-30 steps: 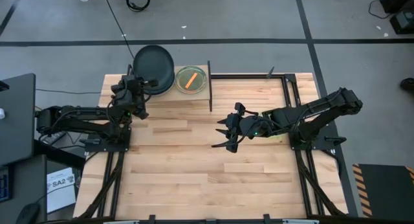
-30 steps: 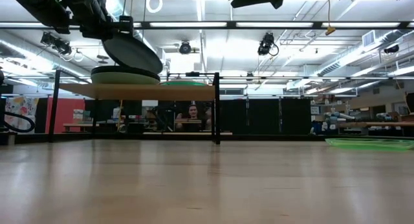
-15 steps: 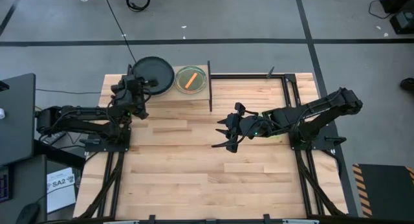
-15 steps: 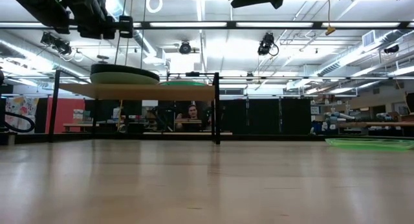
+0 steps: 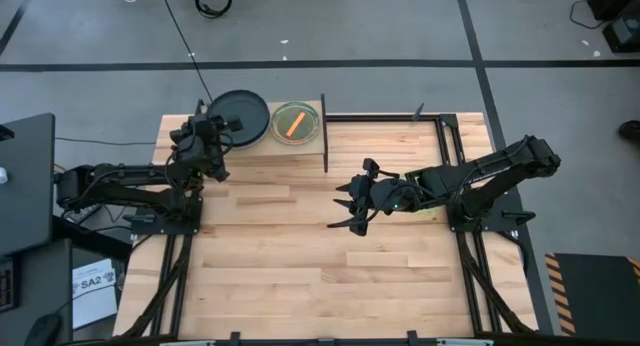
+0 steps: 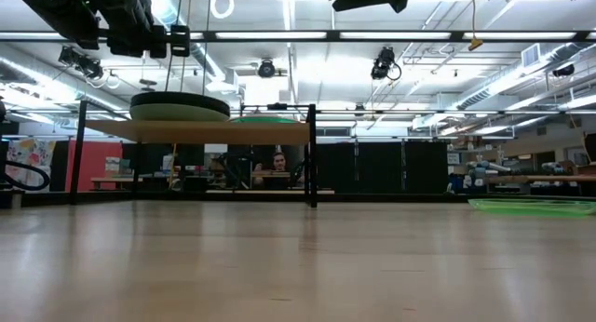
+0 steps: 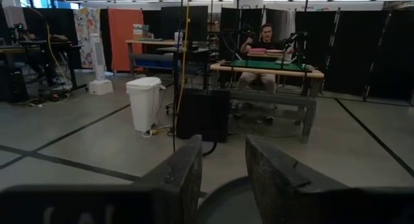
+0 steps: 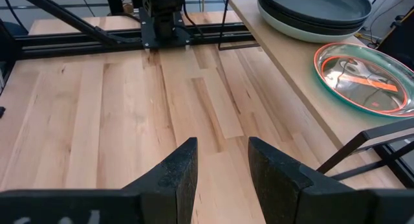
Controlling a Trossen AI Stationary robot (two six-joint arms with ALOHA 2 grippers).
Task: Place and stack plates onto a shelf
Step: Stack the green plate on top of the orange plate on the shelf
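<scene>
The black plate (image 5: 238,115) lies flat atop the stack on the shelf (image 5: 262,146). The left gripper (image 5: 211,128) is at the plate's rim, fingers (image 7: 187,179) parted. The right gripper (image 5: 346,208) hovers over the surface (image 5: 300,246), fingers (image 8: 183,169) apart, empty.

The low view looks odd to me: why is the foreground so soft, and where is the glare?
Low view: the near table is blurred, and ceiling strip lights glare behind the shelf. Right wrist view: the orange plate shows bright reflections. High view: even light, faint shadows.
</scene>
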